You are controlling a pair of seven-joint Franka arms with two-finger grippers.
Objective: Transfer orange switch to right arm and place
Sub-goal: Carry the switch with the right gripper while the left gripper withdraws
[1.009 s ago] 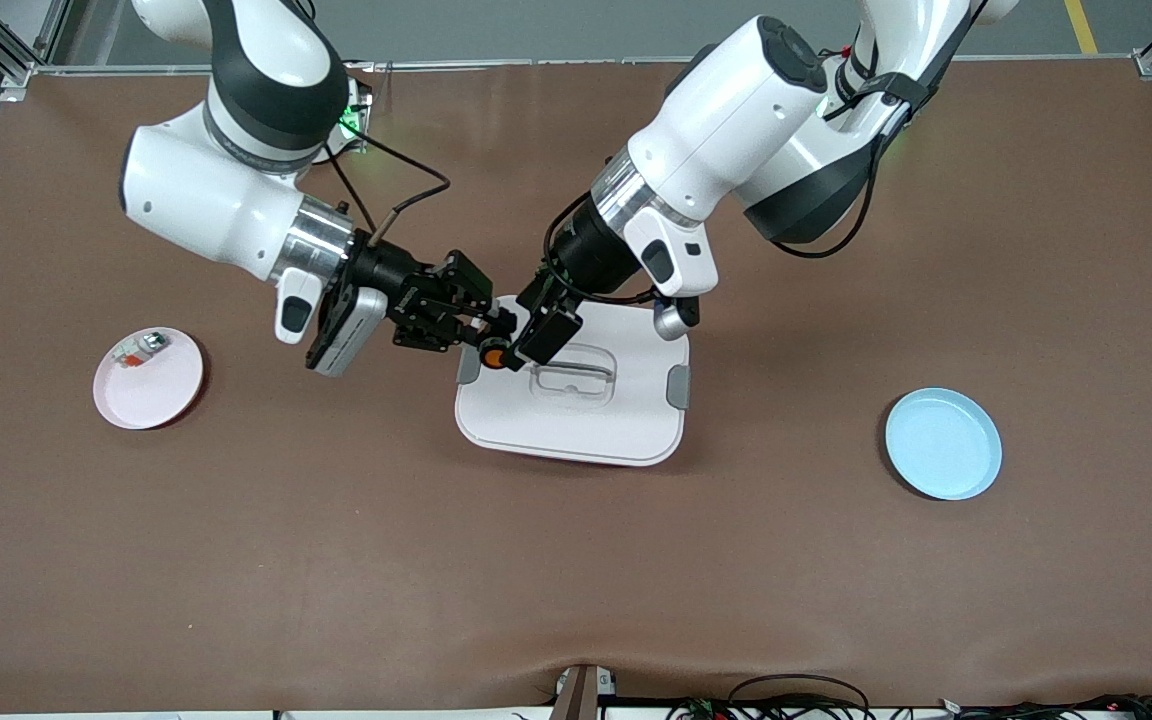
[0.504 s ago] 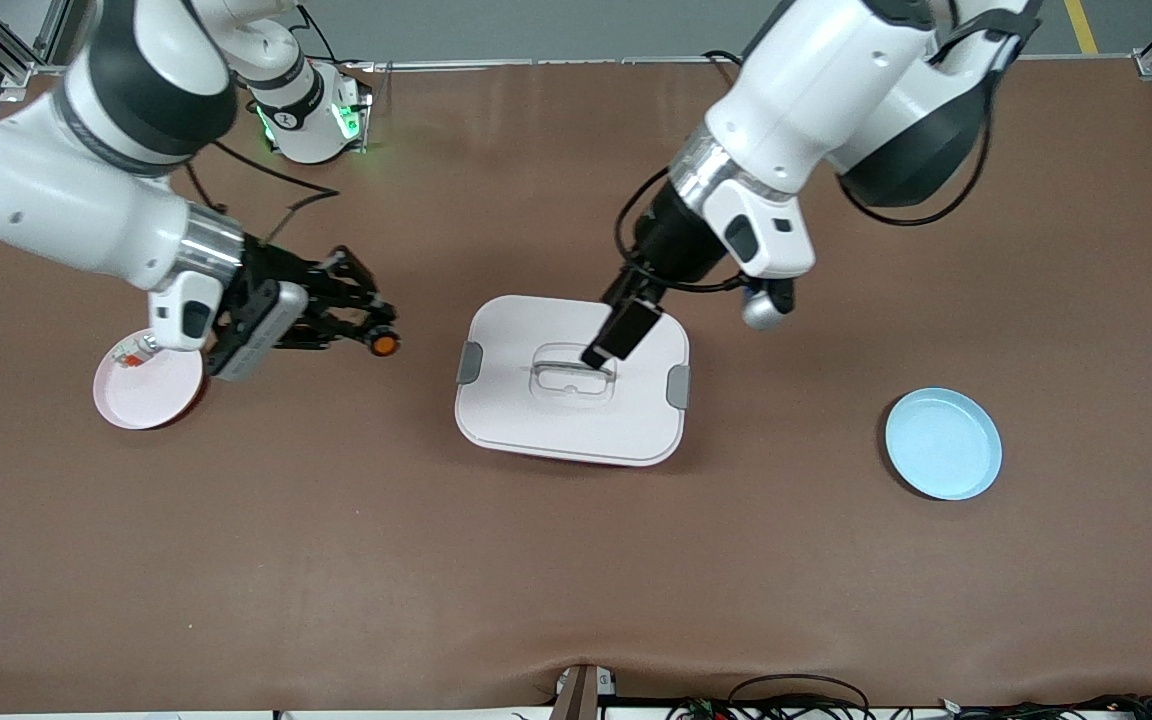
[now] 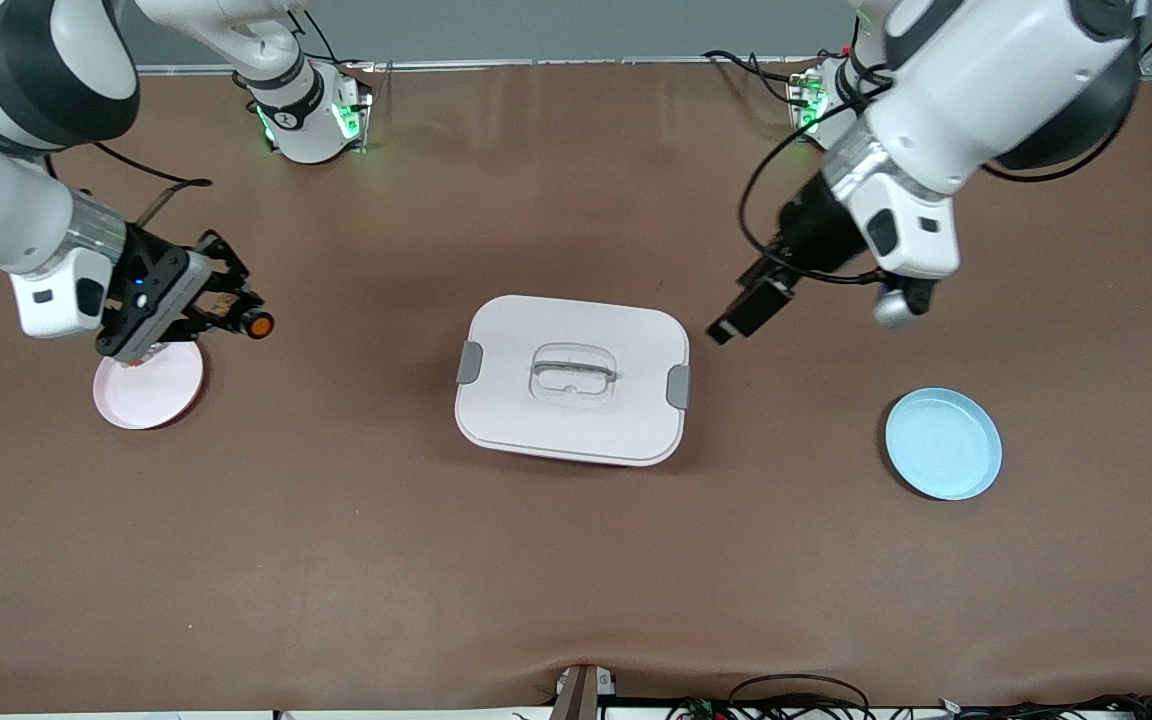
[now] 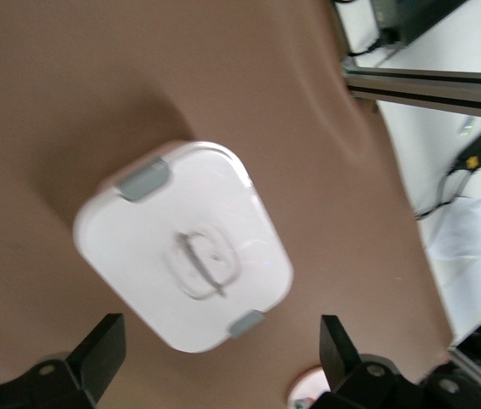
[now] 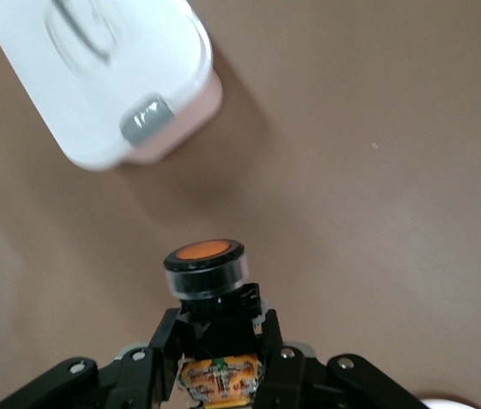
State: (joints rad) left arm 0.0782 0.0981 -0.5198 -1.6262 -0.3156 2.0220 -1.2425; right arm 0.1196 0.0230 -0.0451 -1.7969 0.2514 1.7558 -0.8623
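Both arms have drawn apart since the handover: the right gripper [image 3: 236, 318], fingers clamped on the small black orange-capped switch [image 3: 257, 324], now hangs beside the round pink plate [image 3: 161, 395]. Placing remains — the left gripper [image 3: 736, 322], fingers spread and empty, has retreated past the white lidded box [image 3: 572, 420].

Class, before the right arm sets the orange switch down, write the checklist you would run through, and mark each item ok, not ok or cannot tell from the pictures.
1. Right gripper shut on the orange switch: ok.
2. Left gripper open, holding nothing, over bare table beside the white lidded box: ok.
3. Switch over the pink plate: not ok; it hangs just off the rim, toward the box.
4. Room on the pink plate: cannot tell; the right gripper covers part of it.
5. Switch seated straight between the fingers, cap pointing away from the wrist: ok.
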